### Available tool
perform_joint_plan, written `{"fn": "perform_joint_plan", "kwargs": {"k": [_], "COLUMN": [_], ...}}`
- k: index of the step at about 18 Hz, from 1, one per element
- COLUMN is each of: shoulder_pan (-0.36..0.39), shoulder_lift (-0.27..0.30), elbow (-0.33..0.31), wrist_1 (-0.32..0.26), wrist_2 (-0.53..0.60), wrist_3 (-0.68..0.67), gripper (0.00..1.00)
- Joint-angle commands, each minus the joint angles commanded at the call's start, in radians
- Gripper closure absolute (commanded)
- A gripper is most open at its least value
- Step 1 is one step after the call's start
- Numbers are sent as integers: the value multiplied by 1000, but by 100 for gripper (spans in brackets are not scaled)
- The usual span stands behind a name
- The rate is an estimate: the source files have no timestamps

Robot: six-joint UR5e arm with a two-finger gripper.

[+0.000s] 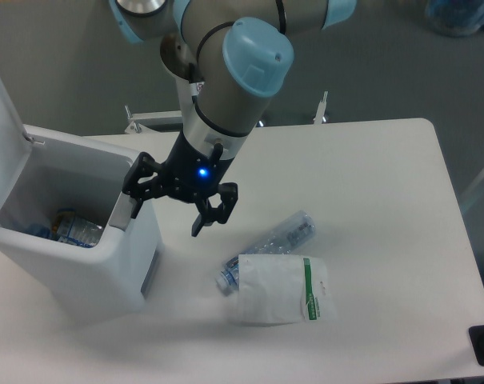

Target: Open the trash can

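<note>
With its lid (3, 144) swung upright, the trash can (106, 264) sits at the table's (370, 184) left edge, plastic bottles (72, 226) visible inside. Gripper (171, 210) hangs at the can's right rim, fingers spread; the left finger (134, 192) is at the grey tab (123, 216), contact unclear. Crushed bottle (280, 235) and white pouch (280, 290) lie nearby on the table.

Grey UR5e arm with pale blue joint caps and a black gripper (171, 210).
Round, smooth grey links meet at light blue plastic end caps; a silver-white wrist band sits above the black two-finger gripper, which shows a small glowing blue light.
</note>
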Motion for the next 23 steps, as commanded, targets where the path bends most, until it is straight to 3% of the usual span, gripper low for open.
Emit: {"fn": "perform_joint_plan", "kwargs": {"k": [3, 6, 11, 15, 19, 23], "shoulder_pan": [17, 90, 169, 236, 302, 328], "shoulder_lift": [5, 6, -26, -64, -86, -90], "elbow": [14, 17, 17, -9, -40, -44], "wrist_1": [11, 31, 49, 65, 66, 65], "wrist_2": [2, 37, 153, 285, 302, 334], "wrist_3": [34, 115, 290, 362, 442, 668], "gripper": [0, 0, 0, 0, 0, 0]}}
